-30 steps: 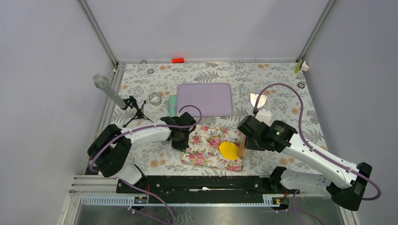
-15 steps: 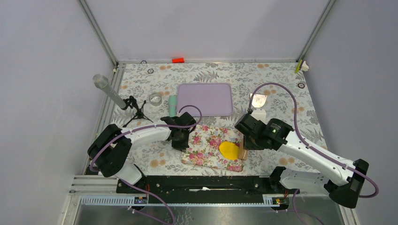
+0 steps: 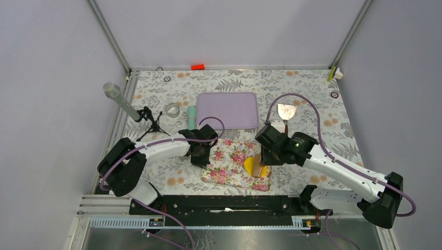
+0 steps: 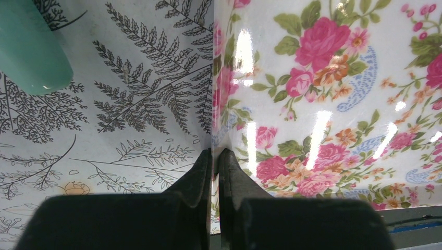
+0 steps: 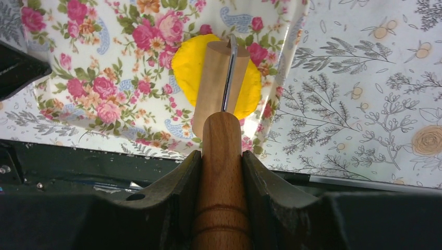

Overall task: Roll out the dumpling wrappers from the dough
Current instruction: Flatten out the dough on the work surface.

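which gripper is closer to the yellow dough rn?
Right. The right gripper sits right beside the dough, holding the wooden roller that rests on it. The left gripper is across the floral mat, pinching its left edge.

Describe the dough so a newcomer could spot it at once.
Find the rose-patterned mat at the near edge of the fern-patterned table, between the two arms. On its right part lies the dough, under the wooden roller held by the right gripper. It is the only bright yellow thing there, a flattened rounded patch.
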You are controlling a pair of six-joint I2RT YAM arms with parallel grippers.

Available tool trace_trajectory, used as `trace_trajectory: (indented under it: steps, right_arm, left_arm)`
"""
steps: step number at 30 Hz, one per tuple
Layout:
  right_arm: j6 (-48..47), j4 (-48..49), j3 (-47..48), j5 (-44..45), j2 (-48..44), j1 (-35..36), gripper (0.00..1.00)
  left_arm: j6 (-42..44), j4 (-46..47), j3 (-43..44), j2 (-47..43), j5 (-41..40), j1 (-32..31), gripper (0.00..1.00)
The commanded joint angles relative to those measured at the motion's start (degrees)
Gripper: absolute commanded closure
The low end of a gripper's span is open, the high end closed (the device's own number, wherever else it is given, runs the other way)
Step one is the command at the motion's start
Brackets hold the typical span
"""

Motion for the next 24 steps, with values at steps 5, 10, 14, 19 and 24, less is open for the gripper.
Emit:
trace_trajectory:
  steps: [5,10,14,19,24]
  right_arm:
    - [-8.7,-2.0,8.8,-3.2,2.0,-0.4,1.0]
    - [-12.1,-8.2,12.8,0.9,5.8,-0.4,1.0]
    - [-14.1,-12.4,15.6,9.6,10.6,-0.9,1.0]
    - [-16.4,-9.2,15.7,15.3,12.1,-2.9,1.0]
    - [-20.6,-3.8,12.2,13.6,9.5,-5.5,1.0]
  left_arm:
    - [0.6,1.0,0.0,1.1,-1.0,-0.5,1.0]
    - [1.3,1.2,-0.3,0.0,-0.5,-0.5,1.0]
    - [1.3,2.9,-1.3,-1.6,0.9,-0.5,1.0]
    - [1.8,3.3,-1.3,-1.2,3.0,-0.5,1.0]
    - [1.7,2.0,-1.6,-2.8,1.6,-0.5,0.84]
